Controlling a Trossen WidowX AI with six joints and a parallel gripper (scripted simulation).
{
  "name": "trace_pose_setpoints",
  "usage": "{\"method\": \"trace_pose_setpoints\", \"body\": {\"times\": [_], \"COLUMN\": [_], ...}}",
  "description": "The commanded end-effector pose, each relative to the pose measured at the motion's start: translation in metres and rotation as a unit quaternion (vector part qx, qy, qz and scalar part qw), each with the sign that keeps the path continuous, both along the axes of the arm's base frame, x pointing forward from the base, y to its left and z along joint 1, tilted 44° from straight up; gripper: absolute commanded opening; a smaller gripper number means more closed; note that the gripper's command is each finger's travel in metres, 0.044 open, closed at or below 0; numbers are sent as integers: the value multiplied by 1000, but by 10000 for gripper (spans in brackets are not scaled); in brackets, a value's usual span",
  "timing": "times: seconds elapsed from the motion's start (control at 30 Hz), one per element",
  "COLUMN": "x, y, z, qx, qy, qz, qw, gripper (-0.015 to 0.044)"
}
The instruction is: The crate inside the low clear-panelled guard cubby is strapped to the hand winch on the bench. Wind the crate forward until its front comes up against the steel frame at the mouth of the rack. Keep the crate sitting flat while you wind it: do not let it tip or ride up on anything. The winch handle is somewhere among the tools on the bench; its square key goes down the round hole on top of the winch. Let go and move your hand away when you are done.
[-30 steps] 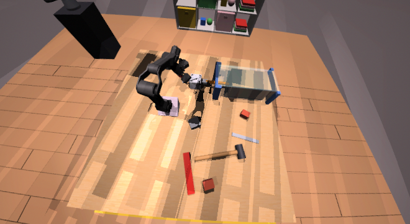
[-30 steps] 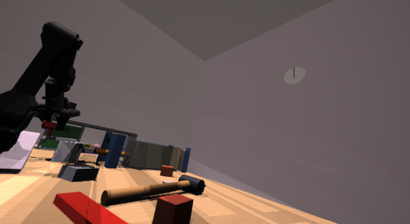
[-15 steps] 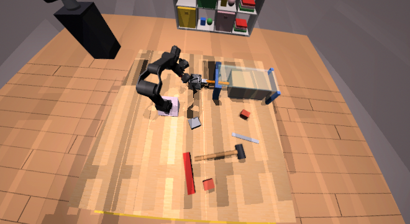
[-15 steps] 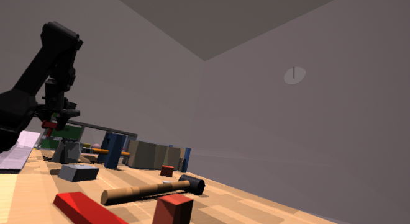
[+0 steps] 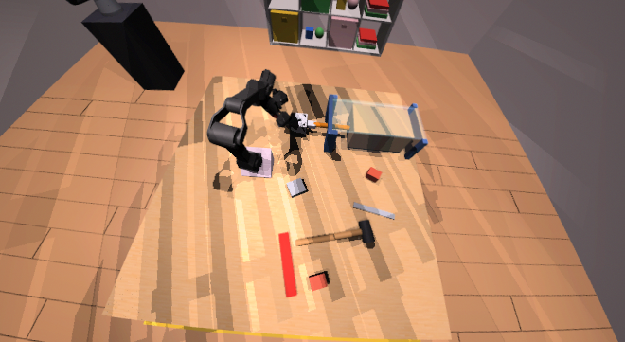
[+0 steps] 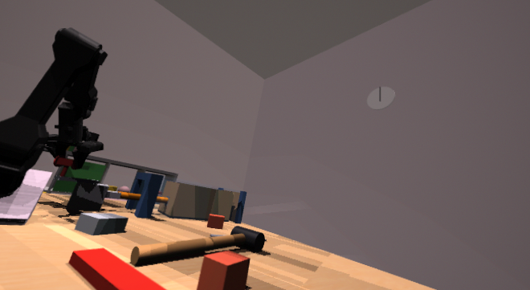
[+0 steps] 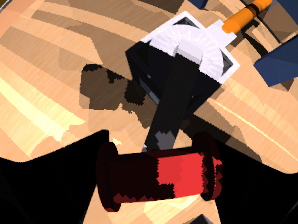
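Observation:
My gripper (image 5: 294, 124) (image 6: 68, 160) (image 7: 156, 140) is shut on the red grip of the winch handle (image 6: 61, 161) (image 7: 172, 105). The handle's dark arm reaches over the top of the square winch (image 5: 301, 117) (image 6: 86, 196) (image 7: 165, 42); the key and hole are hidden. An orange strap (image 5: 322, 124) (image 6: 129, 196) (image 7: 245, 17) runs from the winch through the blue frame (image 5: 330, 132) (image 6: 148, 196) (image 7: 280, 65) to the crate (image 5: 379, 141) (image 6: 193, 200). The crate looks flat inside the clear cubby, its front a little behind the frame.
A grey block (image 5: 296, 188) (image 6: 96, 223) lies near the arm's base. A mallet (image 5: 341, 236) (image 6: 189, 246), a grey strip (image 5: 374, 210), a red bar (image 5: 287, 264) (image 6: 108, 268) and two red blocks (image 5: 318, 280) (image 5: 373, 173) lie farther toward the front.

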State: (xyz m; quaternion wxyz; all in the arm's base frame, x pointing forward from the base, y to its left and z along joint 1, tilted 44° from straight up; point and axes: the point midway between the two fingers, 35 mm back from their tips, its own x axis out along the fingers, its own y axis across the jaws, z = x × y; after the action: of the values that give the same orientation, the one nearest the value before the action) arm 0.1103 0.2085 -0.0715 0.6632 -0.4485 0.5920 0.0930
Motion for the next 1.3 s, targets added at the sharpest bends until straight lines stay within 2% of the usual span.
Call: {"method": "trace_pose_setpoints", "body": {"times": [0.0, 0.03, 0.6, 0.67, 0.93, 1.27], "x": [0, 0, 0, 0, 2, 2], "y": [0, 0, 0, 0, 39, 44], "z": [0, 0, 0, 0, 42, 48], "qx": [0, 0, 0, 0, 0, 0], "qy": [0, 0, 0, 0, 0, 0], "qz": [0, 0, 0, 0, 0, 0], "qw": [1000, 1000, 1000, 1000, 1000, 1000], "gripper": [0, 0, 440, 440, 230, 163]}}
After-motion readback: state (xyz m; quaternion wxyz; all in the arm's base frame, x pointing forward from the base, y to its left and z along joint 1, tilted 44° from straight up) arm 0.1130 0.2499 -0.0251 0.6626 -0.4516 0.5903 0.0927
